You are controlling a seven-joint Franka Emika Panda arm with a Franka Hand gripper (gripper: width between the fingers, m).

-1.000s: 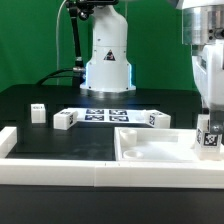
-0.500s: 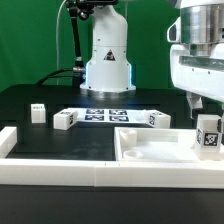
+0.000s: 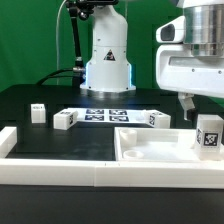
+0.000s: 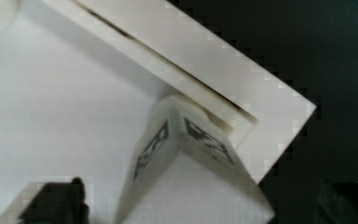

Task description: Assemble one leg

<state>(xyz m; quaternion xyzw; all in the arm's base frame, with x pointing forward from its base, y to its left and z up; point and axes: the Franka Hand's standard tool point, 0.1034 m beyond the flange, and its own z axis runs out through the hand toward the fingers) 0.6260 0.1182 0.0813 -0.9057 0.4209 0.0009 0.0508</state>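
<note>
The leg (image 3: 208, 135), a small white post with a black-and-white tag, stands upright on the near right corner of the large white panel (image 3: 150, 150). My gripper (image 3: 192, 103) hangs directly above it, open and empty. In the wrist view I look down on the leg (image 4: 185, 150) at the panel's corner (image 4: 69, 100). My two dark fingertips (image 4: 55, 203) stand wide apart on either side of it, clear of it; the gripper (image 4: 202, 208) holds nothing.
The marker board (image 3: 105, 114) lies mid-table in front of the robot base (image 3: 107, 60). Three other small white posts stand near it (image 3: 38, 113) (image 3: 65, 120) (image 3: 155, 119). A white rail (image 3: 60, 172) runs along the front edge.
My gripper has turned in place above the leg. The leg stays standing on the panel's corner.
</note>
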